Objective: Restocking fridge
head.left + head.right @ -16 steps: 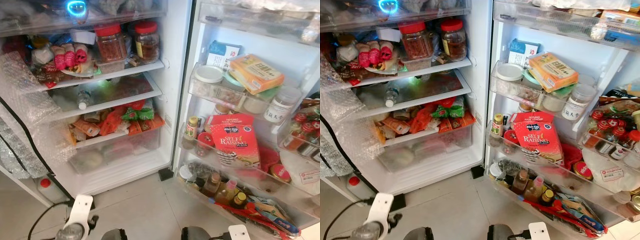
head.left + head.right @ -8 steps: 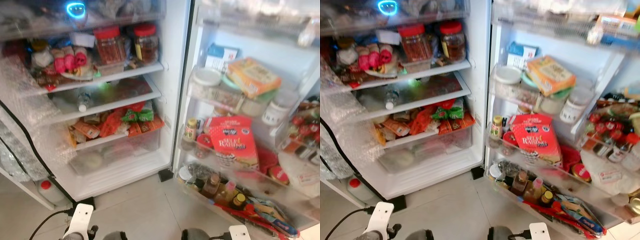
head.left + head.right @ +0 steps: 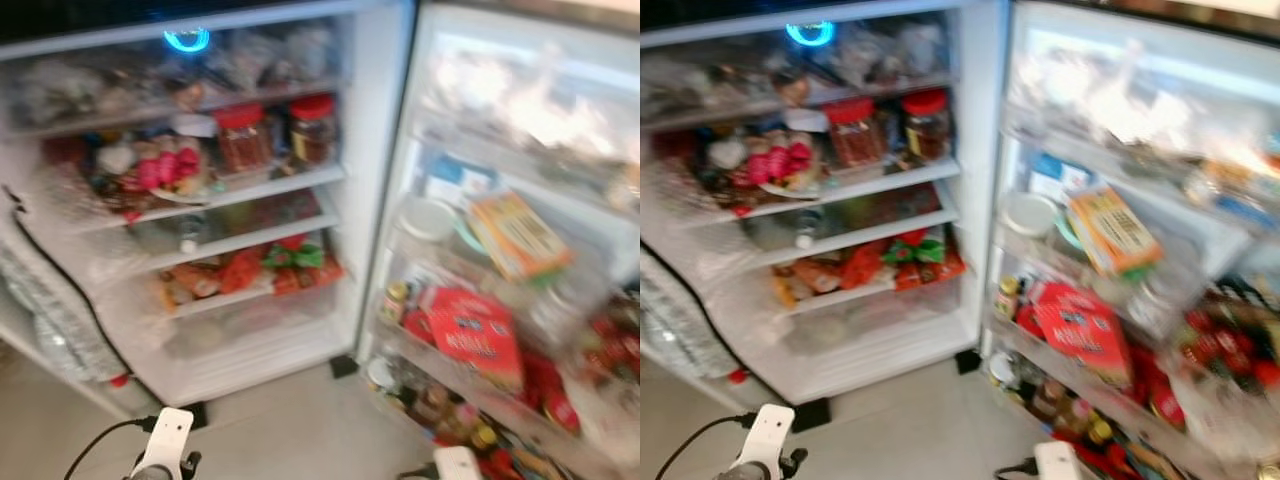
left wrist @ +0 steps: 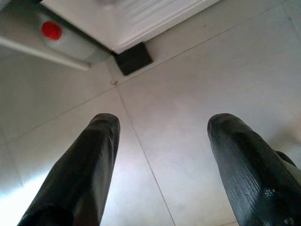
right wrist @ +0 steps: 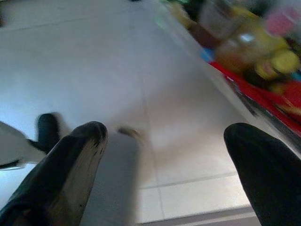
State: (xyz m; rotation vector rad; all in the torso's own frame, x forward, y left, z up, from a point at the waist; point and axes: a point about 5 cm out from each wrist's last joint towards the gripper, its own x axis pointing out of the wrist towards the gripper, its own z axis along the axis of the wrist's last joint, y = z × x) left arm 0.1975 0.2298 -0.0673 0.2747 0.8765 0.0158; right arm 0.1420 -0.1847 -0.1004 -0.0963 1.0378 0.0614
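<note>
The fridge (image 3: 370, 120) stands open, its shelves crowded. 2 red-lidded jars (image 3: 270, 135) sit at 12 o'clock on an upper shelf, and orange and green packets (image 3: 270, 268) lie two shelves below. At 3 o'clock the door racks (image 3: 480, 330) carry a red flour bag (image 3: 470, 330) and a yellow box (image 3: 515, 235), all blurred. The left tool (image 4: 160, 141) hangs at 7 o'clock over the tiled floor (image 4: 197, 70), fingers wide and holding nothing. The right tool (image 5: 164, 155) at 5 o'clock also gapes wide, near the bottom door rack.
</note>
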